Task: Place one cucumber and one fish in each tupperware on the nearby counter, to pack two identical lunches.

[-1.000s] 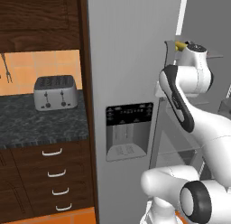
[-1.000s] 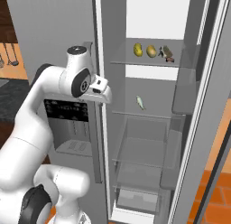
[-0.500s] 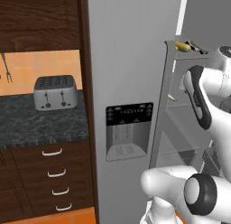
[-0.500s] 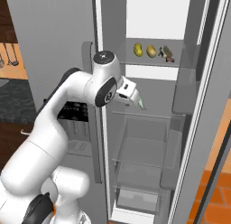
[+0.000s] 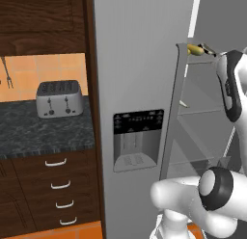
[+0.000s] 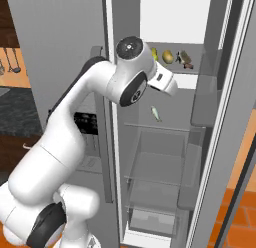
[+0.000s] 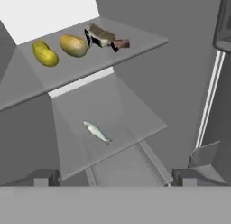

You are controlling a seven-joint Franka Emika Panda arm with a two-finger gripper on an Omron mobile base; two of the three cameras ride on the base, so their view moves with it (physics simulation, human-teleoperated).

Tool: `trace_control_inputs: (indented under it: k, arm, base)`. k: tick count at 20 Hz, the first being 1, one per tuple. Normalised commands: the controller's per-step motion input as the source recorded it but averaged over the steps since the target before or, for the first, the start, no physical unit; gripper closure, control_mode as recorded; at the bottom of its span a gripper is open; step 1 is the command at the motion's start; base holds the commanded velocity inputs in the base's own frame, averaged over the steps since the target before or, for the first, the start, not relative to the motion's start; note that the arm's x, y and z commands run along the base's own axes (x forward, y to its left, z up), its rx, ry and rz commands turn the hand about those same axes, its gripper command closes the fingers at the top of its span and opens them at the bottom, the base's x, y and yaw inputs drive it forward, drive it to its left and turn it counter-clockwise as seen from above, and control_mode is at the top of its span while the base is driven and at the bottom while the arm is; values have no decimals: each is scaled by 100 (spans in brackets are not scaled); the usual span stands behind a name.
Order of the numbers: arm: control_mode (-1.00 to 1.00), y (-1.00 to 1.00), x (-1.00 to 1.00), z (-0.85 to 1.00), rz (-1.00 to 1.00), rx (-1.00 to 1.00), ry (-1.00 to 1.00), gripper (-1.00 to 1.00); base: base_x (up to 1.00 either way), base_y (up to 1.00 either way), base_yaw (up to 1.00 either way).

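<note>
A slim silvery fish (image 7: 97, 132) lies on the glass middle shelf of the open fridge, also seen as the fish (image 6: 156, 113) in the right base view. My gripper (image 7: 115, 179) is open, its fingertips (image 7: 45, 178) wide apart with nothing between them, held back from the fish and above it. My hand (image 6: 167, 83) is in front of the fridge, looking down onto the upper shelf. On that shelf lie a stubby yellow-green oblong (image 7: 45, 53) and a rounder yellow-orange one (image 7: 73, 45); I cannot tell whether either is a cucumber. The tupperware is out of view. The dark counter (image 5: 38, 132) lies to the left.
A brown-and-black item (image 7: 106, 38) sits at the right of the upper shelf. The fridge's shut left door with its dispenser (image 5: 137, 139) stands beside my arm. A silver toaster (image 5: 59, 99) sits on the counter over the drawers (image 5: 55, 185). The open door's bins (image 6: 200, 92) flank the right.
My arm has swung right, from in front of the shut door to in front of the open fridge, bringing the hand up close to the shelves.
</note>
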Motion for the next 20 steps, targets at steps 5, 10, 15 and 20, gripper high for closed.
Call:
trace_control_inputs:
  k: [5,10,15,20]
  arm:
    - [-100,-30,98,14,0,0,-14,-100]
    - [-100,-6,88,21,6,0,-1,-100]
    - [-100,13,62,33,6,-5,17,-100]
    - [-100,0,50,-15,8,-1,12,-100]
  base:
    - [0,0,0]
    - [0,0,0]
    - [0,0,0]
    - [0,0,0]
